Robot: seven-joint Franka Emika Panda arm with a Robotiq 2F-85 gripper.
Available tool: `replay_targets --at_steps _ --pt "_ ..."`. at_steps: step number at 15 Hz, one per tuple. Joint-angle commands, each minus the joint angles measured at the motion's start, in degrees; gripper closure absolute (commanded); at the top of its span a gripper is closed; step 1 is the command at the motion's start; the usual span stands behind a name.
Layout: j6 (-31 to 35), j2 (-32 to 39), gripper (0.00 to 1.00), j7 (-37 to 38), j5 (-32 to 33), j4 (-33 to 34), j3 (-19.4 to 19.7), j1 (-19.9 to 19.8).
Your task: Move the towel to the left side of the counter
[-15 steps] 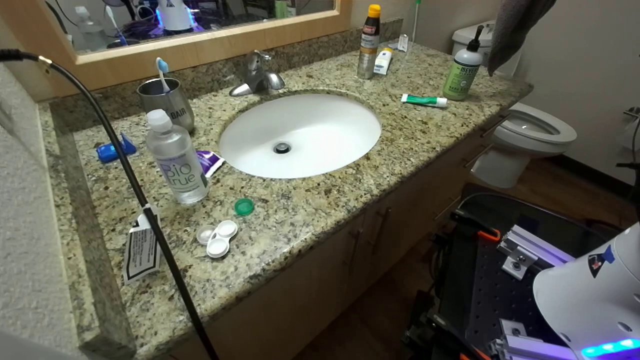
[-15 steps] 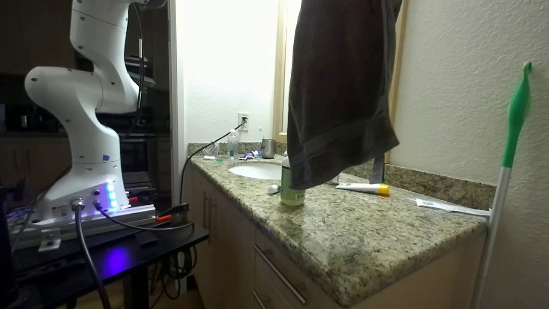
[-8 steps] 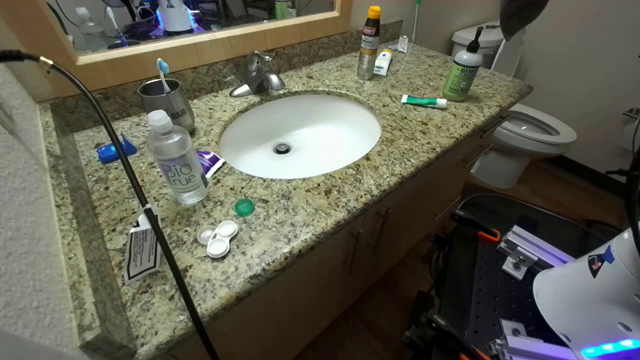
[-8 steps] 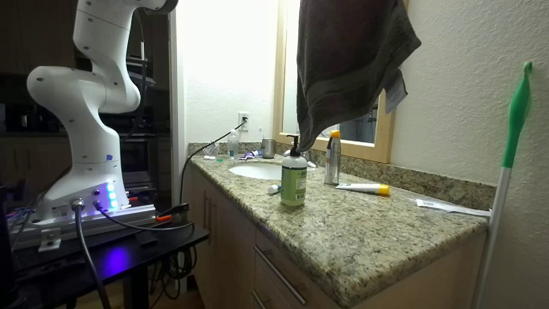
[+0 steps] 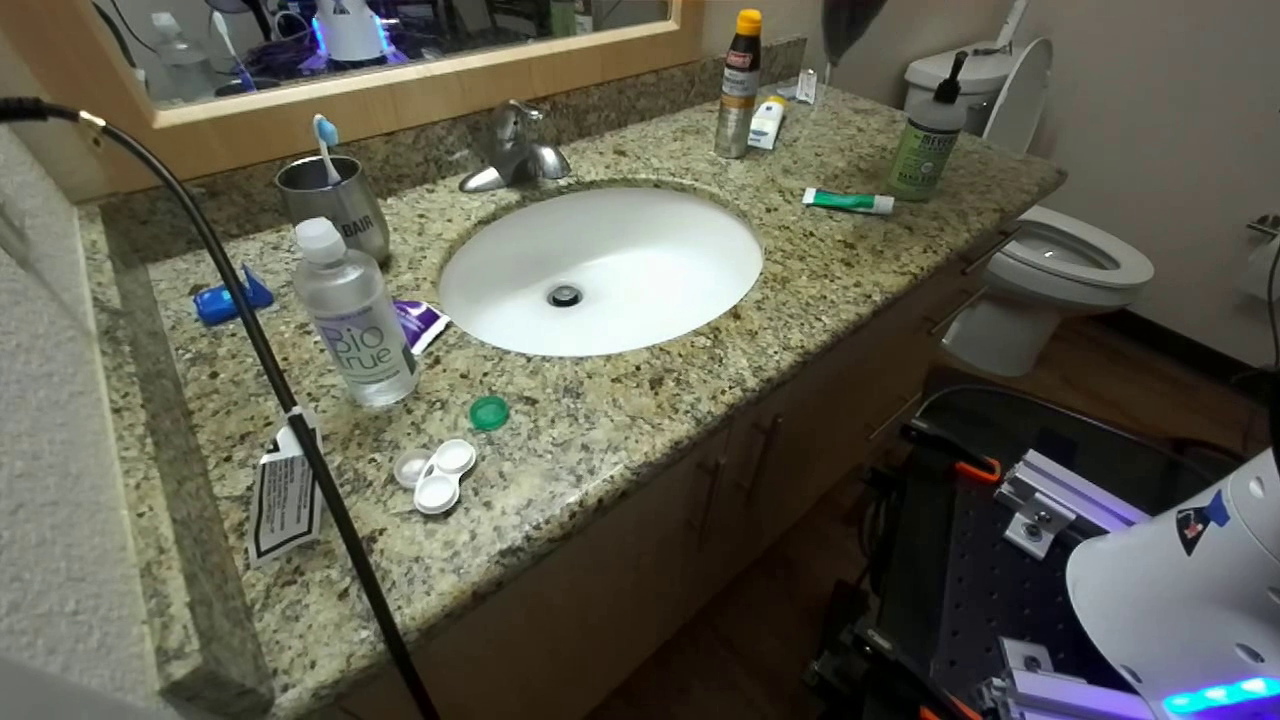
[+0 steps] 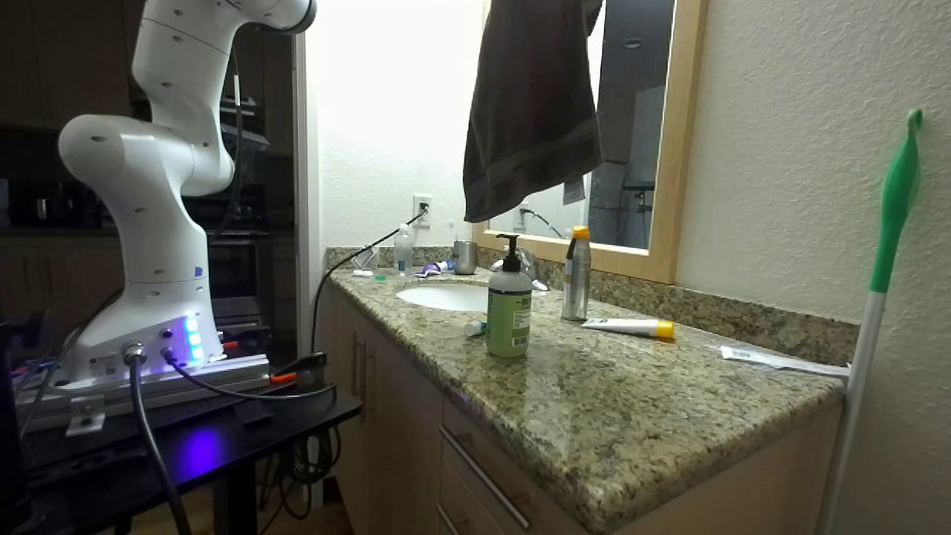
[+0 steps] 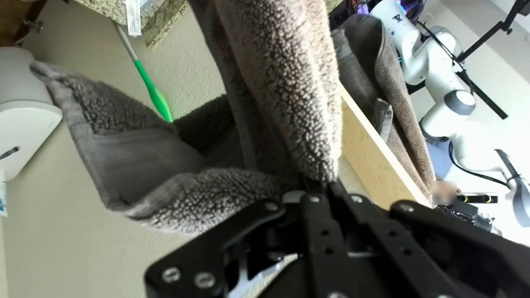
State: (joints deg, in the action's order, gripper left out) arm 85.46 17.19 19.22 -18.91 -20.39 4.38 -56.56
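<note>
The dark grey-brown towel (image 6: 535, 119) hangs in the air above the granite counter (image 6: 631, 401), its lower hem higher than the soap pump. Only a dark tip of the towel (image 5: 848, 30) shows at the top of an exterior view, beyond the far end of the counter (image 5: 620, 440). In the wrist view my gripper (image 7: 326, 184) is shut on a pinched part of the towel (image 7: 273, 82), whose folds spread up and to the left. The fingertips are partly covered by cloth. Neither exterior view shows the gripper itself.
A green soap bottle (image 6: 509, 312), a spray can (image 6: 576, 275) and a yellow-capped tube (image 6: 630, 327) stand or lie below the towel. Around the sink (image 5: 600, 270) are a clear bottle (image 5: 355, 320), a metal cup (image 5: 335, 210) and a lens case (image 5: 445, 477). A black cable (image 5: 250, 330) crosses the counter end.
The towel has risen and shifted left in both exterior views, so the soap bottle and spray can behind it now show. The arm's upper links have swung slightly right in an exterior view.
</note>
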Motion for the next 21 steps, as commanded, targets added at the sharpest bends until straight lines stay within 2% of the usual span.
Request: replay_targets --at_steps 1,2,3,4,5,8,11,15,18,19,21 --pt "0.4 -0.54 0.94 -0.46 0.16 -1.07 0.02 -0.01" --pt "0.4 -0.52 0.99 -0.69 0.15 -1.19 0.03 -0.14" --pt "0.67 -0.21 0.99 -1.5 1.09 -1.0 -0.12 1.43" --pt "0.66 -0.4 0.99 -5.36 -0.86 -0.98 -0.62 -0.45" --pt "-0.57 -0.77 0.99 -8.72 -1.36 -0.99 -1.46 0.54" --pt "-2.66 -2.29 0.99 -12.57 -1.91 -0.44 -3.3 4.07" --pt "-2.9 -3.53 0.99 -16.77 -1.38 -0.3 -4.29 9.3" --pt "-0.31 -4.32 0.99 -23.68 -2.29 -0.29 -4.55 15.64" --pt "4.48 -4.12 0.99 -18.81 -2.11 -0.29 -2.98 18.17" --pt "0.81 -3.63 0.94 -20.09 -2.31 -0.3 -2.96 18.16" --pt "2.1 -3.57 0.94 -19.2 -2.29 -0.31 -2.85 18.55"
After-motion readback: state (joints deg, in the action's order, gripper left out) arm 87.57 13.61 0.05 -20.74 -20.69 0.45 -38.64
